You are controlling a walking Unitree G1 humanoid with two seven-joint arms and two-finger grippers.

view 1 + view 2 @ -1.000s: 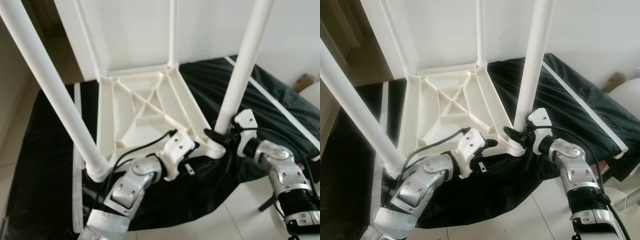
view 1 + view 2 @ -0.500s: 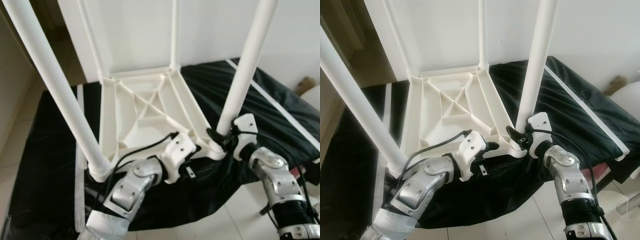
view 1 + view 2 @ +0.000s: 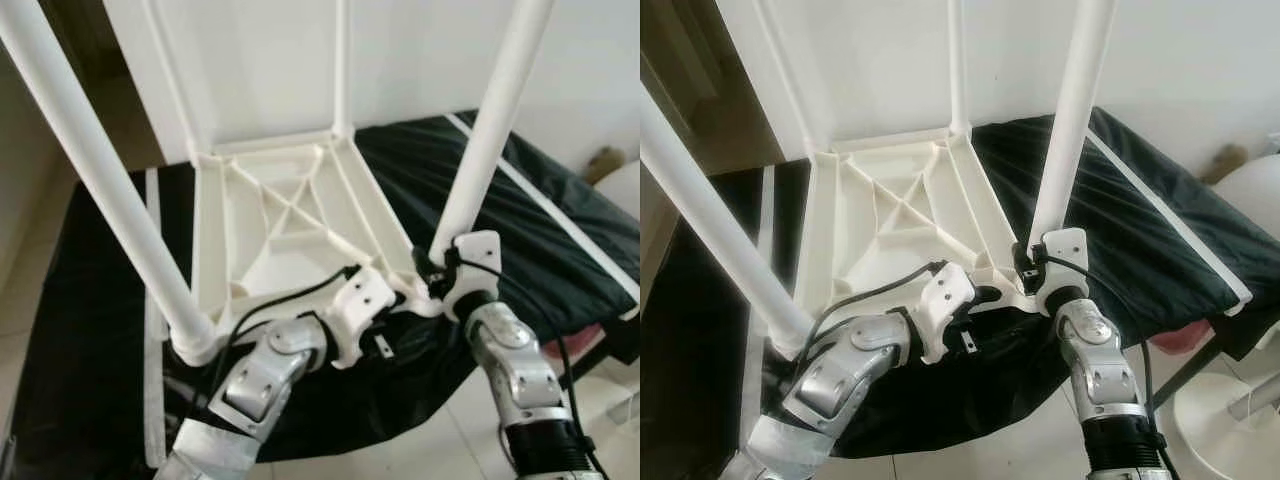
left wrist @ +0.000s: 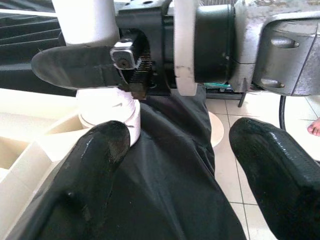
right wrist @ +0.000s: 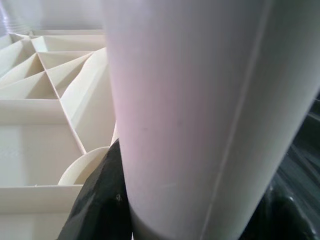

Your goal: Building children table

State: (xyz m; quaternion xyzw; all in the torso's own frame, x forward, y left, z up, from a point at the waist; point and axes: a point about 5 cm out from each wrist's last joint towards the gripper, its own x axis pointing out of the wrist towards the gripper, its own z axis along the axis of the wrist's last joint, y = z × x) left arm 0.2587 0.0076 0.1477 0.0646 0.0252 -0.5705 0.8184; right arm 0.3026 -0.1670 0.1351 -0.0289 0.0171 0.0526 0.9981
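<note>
The right gripper is clamped around the base of the near right leg, its black fingers pressed against the white tube just above the socket, as the right wrist view shows with the tube close up. The left gripper sits at the near edge of the tabletop, fingers spread wide with nothing between them, one finger next to the round socket of that same leg. There are four white round legs: the near left leg, the near right one, and two thinner-looking far legs standing against the wall. The single tabletop is upside down, legs pointing up, resting on a black plastic sheet that covers a raised surface; a pale strip runs along the sheet's left side. Behind it is a white wall, below it a light tiled floor, and a round white object stands at the right. The tabletop's underside is cream-white plastic with a raised rim and crossing diagonal ribs meeting at the middle, and a round socket at each corner.
</note>
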